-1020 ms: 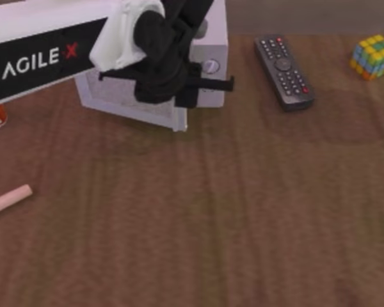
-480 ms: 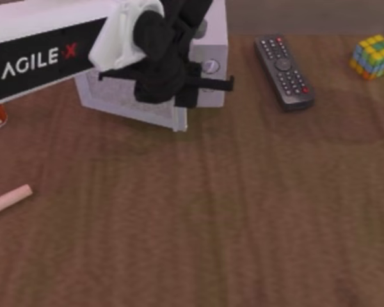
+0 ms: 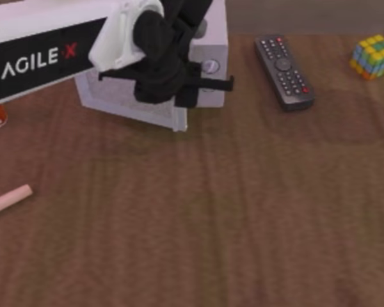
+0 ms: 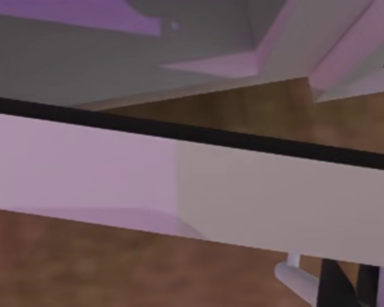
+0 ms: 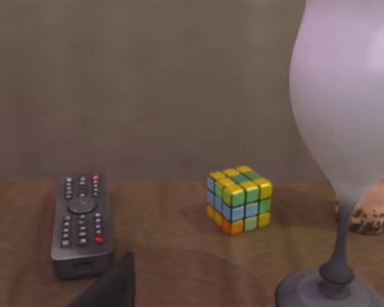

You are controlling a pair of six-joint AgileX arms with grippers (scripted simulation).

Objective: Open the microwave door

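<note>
- Upper left of the top view: the microwave (image 3: pixel 211 38), its door (image 3: pixel 137 107) ajar, long axis slanting lower-right.
- Left gripper (image 3: pixel 182 96) sits over the door's free edge; jaws' state cannot be told.

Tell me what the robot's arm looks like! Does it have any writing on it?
The left arm is a long white boxy beam with a black panel along its side. White letters there spell AGILE, followed by a red X. Its wrist is a rounded white shell, and the left gripper is all black, with a thin black bar sticking out sideways. The right arm is out of the top view.
</note>
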